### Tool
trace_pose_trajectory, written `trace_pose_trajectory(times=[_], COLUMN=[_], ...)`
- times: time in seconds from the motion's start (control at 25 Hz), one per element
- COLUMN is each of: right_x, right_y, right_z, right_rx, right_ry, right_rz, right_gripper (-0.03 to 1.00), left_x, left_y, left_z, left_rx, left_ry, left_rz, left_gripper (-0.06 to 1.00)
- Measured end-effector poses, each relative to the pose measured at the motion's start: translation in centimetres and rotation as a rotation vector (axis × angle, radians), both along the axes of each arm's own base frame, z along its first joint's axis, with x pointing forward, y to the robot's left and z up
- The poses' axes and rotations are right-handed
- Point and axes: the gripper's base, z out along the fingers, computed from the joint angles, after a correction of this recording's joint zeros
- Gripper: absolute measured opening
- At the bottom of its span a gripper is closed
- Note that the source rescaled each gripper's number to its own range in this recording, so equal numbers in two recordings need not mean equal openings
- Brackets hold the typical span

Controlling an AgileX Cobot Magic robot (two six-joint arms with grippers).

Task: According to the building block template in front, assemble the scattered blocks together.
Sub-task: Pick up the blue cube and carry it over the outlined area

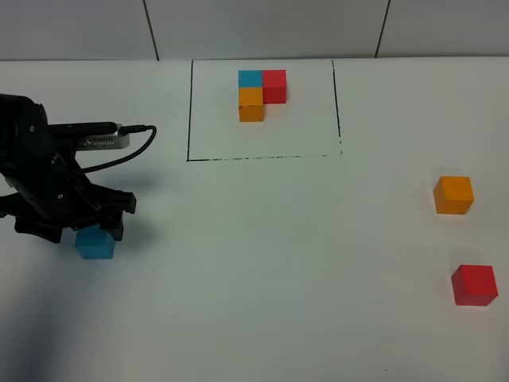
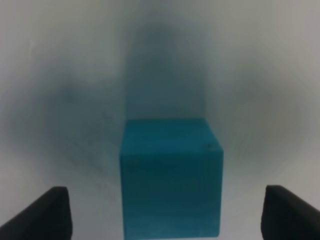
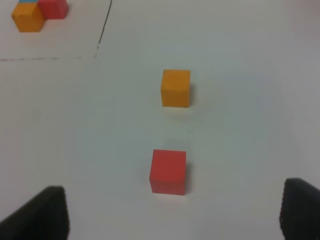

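High view: a white table point(image 1: 262, 263) runs back to a pale panelled wall point(image 1: 262, 28); the template point(image 1: 261, 93) sits inside its black frame near the back. The left gripper point(image 1: 83, 227) is at the teal cube point(image 1: 95, 243), far left; the orange cube point(image 1: 453, 195) and red cube point(image 1: 475, 285) lie apart at far right. Left wrist: jaws spread, clear of the teal cube. Right wrist: the right gripper point(image 3: 172, 215) is spread and empty, with the red cube nearest

Teal cube point(image 1: 95, 247) partly hidden beneath left end effector point(image 1: 89, 228) — fingers point(image 2: 47, 215) cut by wrist view's edge, table point(image 2: 260, 75) blurred there
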Motion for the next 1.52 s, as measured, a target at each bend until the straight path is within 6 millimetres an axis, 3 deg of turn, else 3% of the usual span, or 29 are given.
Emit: trace_pose_trajectory(times=[0.28, 0.4, 0.52, 0.72, 0.76, 1.04, 1.24, 1.52], right_x=[0.0, 0.0, 0.0, 0.0, 0.0, 0.0, 0.0, 0.0], right_y=[0.0, 0.0, 0.0, 0.0, 0.0, 0.0, 0.0, 0.0], right_z=[0.0, 0.0, 0.0, 0.0, 0.0, 0.0, 0.0, 0.0], right_rx=[0.0, 0.0, 0.0, 0.0, 0.0, 0.0, 0.0, 0.0], right_ry=[0.0, 0.0, 0.0, 0.0, 0.0, 0.0, 0.0, 0.0], right_rz=[0.0, 0.0, 0.0, 0.0, 0.0, 0.0, 0.0, 0.0], right_gripper=[0.72, 0.72, 0.72, 0.72, 0.72, 0.72, 0.72, 0.72], left_x=[0.3, 0.4, 0.4, 0.5, 0.5, 1.0, 3.3, 6.0], left_y=[0.0, 0.0, 0.0, 0.0, 0.0, -0.1, -1.1, -4.1], left_z=[-1.3, -1.4, -1.4, -1.4, -1.4, -0.9, 2.2, 7.2], left_rx=[0.014, 0.013, 0.012, 0.011, 0.011, 0.004, -0.058, -0.122], left_ry=[0.016, 0.011, 0.007, 0.006, 0.006, -0.018, -0.054, -0.189], left_rz=[0.018, 0.03, 0.034, 0.037, 0.037, 0.035, 0.0, -0.031], left_gripper=[0.74, 0.68, 0.5, 0.03, 0.0, 0.0, 0.0, 0.0])
